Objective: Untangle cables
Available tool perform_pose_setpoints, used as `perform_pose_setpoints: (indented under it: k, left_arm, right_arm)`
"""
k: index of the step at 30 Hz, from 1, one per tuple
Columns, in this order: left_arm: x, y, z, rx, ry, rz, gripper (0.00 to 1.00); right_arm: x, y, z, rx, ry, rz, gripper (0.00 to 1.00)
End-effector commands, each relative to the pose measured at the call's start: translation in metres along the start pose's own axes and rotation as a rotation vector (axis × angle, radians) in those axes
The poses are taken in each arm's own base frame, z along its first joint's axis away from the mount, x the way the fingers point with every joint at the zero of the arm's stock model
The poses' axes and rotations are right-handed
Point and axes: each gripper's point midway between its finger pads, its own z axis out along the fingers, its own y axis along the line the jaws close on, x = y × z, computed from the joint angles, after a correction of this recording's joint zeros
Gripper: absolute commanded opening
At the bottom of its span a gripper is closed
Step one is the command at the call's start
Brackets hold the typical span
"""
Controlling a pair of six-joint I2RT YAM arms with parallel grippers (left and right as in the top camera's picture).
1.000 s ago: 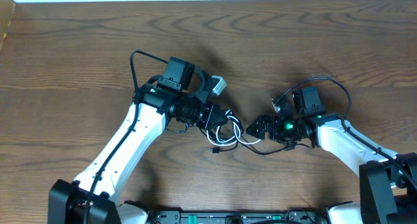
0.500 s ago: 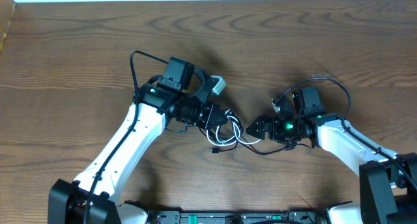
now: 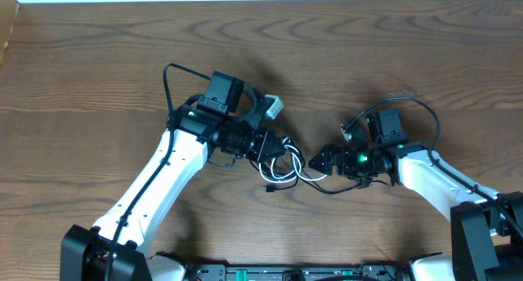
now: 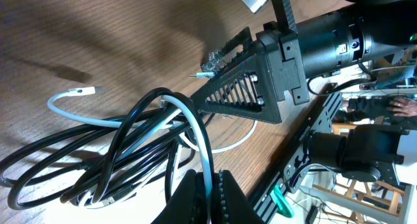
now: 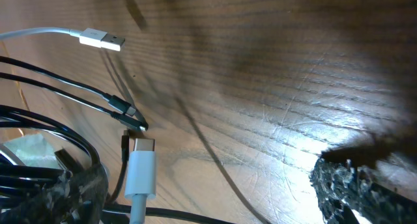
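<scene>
Nothing moved over the last second; cables (image 3: 282,168) lay bunched at frame centre, between arms; left gripper (image 4: 207,191) pinched shut on white and black strands; right gripper (image 3: 320,161) gaped wide just beside tangle, holding nothing; untangling looked stalled

Soft even light; glare on the table (image 5: 352,120); close cables (image 4: 58,160) slightly blurred.

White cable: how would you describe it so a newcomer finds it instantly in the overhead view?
On the wooden table, find the small tangle between the left gripper and the right gripper. The white cable loops out of its lower side, toward the right gripper. It is the only pale cord there; all its neighbours are black.
</scene>
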Motion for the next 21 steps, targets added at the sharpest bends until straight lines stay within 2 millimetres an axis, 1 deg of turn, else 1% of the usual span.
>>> perform_pose_setpoints:
  k: [1, 21]
  left_arm:
    - [-0.0031, -0.0026, -0.0015, 0.006, -0.01, 0.009, 0.07]
    - [-0.0045, -0.0027, -0.0015, 0.006, -0.015, 0.013, 0.08]
  right_arm:
    - [0.0024, -0.025, 0.004, 0.11, -0.009, 0.03, 0.99]
    - [0.0024, -0.025, 0.004, 0.11, -0.009, 0.03, 0.99]
